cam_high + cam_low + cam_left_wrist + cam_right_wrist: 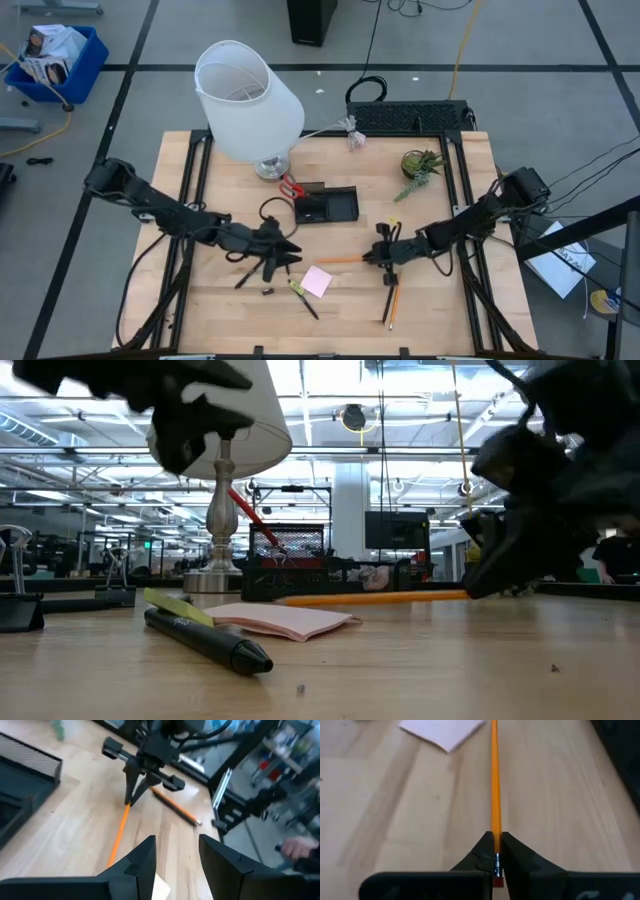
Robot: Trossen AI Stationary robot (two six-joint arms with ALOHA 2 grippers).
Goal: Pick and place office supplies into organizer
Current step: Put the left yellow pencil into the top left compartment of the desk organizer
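**Q:** Orange pencil (494,780) — where is it?

**A:** It is held just above the wooden table (440,300), pointing toward the pink pad (317,281). The right gripper (496,851) is clamped on its eraser end, just above the tabletop.

**Q:** And the left gripper (177,865)?

**A:** It hovers just left of the pad with its fingers apart, holding nothing.

**Q:** Where is the organizer (327,205)?

**A:** Black tray, mid-table, beside the lamp (248,100). Red scissors (291,186) stick up at its lamp-side end.

**Q:** Other supplies?

**A:** A black pen (205,640) and a yellow-green marker (178,608) lie just beside the pad. Two more pencils (390,303) lie near the right gripper, toward the front edge. A small plant (420,165) stands at the back right.
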